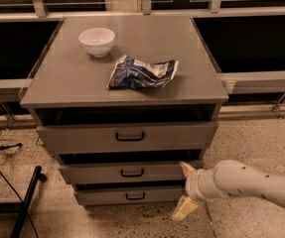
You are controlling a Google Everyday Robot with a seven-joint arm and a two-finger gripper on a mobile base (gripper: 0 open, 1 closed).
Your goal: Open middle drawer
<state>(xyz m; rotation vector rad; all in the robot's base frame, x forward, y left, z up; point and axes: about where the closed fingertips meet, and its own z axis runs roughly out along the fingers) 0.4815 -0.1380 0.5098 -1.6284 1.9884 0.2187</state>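
The grey cabinet [132, 86] has three drawers stacked one above another. The middle drawer [92, 173] is grey and flat-fronted with a small black loop handle [132, 172]; a dark gap shows above its front. My gripper [185, 191] is at the cabinet's lower right, just right of the middle drawer's right end. Its two cream fingers are spread, one fingertip [186, 168] up near the drawer's right end, the other [181, 210] low near the floor. It holds nothing. The white arm [251, 182] comes in from the right.
A white bowl [97, 41] and a crumpled blue-and-white chip bag [142, 72] lie on the cabinet top. The top drawer [127, 137] and the bottom drawer [132, 196] flank the middle one. A black stand leg [28, 200] and cables lie on the speckled floor at left.
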